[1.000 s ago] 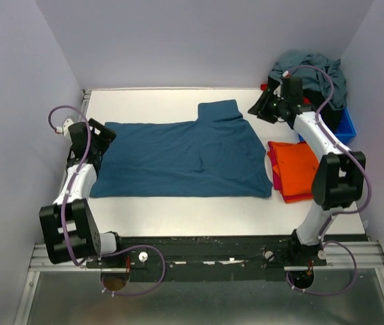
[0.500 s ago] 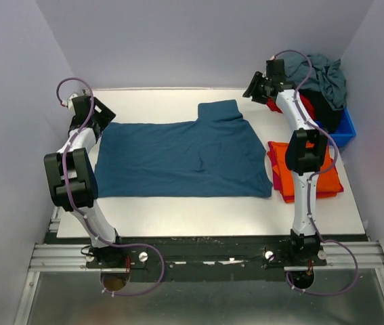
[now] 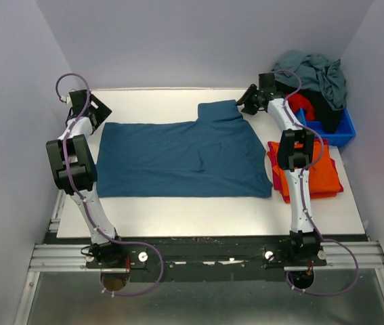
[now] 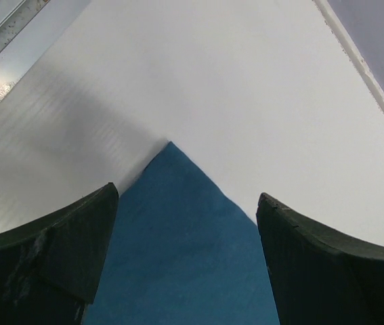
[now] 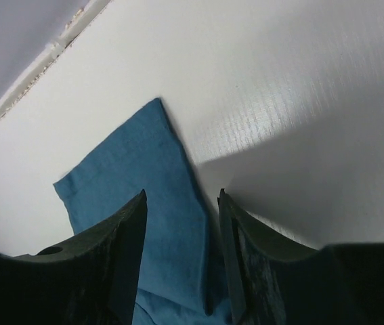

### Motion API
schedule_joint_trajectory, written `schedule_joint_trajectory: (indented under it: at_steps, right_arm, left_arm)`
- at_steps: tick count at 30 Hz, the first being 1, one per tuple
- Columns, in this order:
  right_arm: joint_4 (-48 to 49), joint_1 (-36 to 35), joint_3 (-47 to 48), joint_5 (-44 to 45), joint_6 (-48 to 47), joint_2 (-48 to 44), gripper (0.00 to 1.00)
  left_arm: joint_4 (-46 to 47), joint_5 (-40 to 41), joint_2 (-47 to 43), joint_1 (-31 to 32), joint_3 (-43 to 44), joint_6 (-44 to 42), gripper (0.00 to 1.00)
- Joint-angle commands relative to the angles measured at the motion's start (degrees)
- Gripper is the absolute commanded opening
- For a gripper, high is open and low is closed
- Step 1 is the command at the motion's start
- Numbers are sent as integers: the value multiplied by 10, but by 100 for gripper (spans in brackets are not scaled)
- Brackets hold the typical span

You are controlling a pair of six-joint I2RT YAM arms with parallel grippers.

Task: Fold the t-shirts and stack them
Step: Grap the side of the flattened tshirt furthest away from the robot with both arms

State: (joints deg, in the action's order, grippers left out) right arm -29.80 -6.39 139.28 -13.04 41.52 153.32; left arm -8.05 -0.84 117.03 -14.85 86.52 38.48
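A dark teal-blue t-shirt [image 3: 178,156] lies spread flat in the middle of the table, one sleeve [image 3: 220,110] pointing to the far side. My left gripper [image 3: 98,112] is open at the shirt's far-left corner. In the left wrist view that corner [image 4: 178,223] lies between the open fingers of the left gripper [image 4: 188,198]. My right gripper [image 3: 246,103] is open at the sleeve's right edge. In the right wrist view the sleeve [image 5: 137,169] runs under the right gripper [image 5: 181,196], its edge between the fingers. A folded orange t-shirt [image 3: 313,172] lies on the right over a pink one.
A blue plastic bin [image 3: 340,132] stands at the far right corner, holding a grey-blue shirt [image 3: 317,71], a red one [image 3: 303,105] and a black one. The back wall is close behind both grippers. Side walls close in the table left and right.
Both arms stretched toward the far side. The left gripper moved to the shirt's far-left corner. The right gripper moved left from the bin to the sleeve edge.
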Motion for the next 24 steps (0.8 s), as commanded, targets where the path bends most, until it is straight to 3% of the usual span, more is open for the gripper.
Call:
schedule_joint_trajectory:
  at_steps: [1,8,14,19,23,24]
  right_arm:
    - [12,-7,13,-10,37,19,54]
    - [16,-20,16,-28,44,23,48]
    - [35,-20,15,-48,53,28,38]
    - [58,-19,11,-42,49,25,20]
    - [67,-17,16,-24,42,23,21]
    - [68,-16,17,-20,43,22,28]
  left_arm:
    - [-36,-21,39,-13,48,-19,95]
    - [-90,-32,106,-21,137,-24,94]
    - [-99,-28,118,-24,154,-34,94]
    - [-107,-27,124,-30,170,-40,94]
    - [-121,-22,139,-31,196,-46,93]
    - [-123,-22,143,-31,200,-46,93]
